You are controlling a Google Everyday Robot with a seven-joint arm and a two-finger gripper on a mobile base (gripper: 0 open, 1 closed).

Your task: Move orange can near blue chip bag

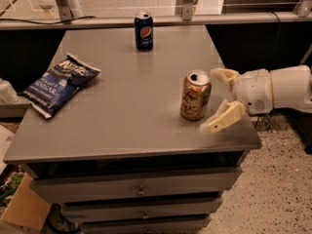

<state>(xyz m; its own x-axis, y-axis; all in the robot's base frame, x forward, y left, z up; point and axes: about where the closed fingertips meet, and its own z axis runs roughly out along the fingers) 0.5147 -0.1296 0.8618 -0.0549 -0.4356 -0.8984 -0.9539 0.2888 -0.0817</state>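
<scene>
The orange can [195, 95] stands upright on the right part of the grey table [131, 111]. It is metallic orange-gold with dark lettering and a silver top. My gripper [216, 100] comes in from the right, level with the can. It is open, its cream fingers [224, 117] spread just right of the can, not touching it. The blue chip bag [60, 83] lies flat at the table's left edge, dark navy with white lettering, far from the can.
A dark blue Pepsi can [144, 31] stands upright at the table's back middle. The table has drawers [140, 190] below its front edge. A cardboard box [22, 209] sits on the floor at lower left. A rail [97, 21] runs behind the table.
</scene>
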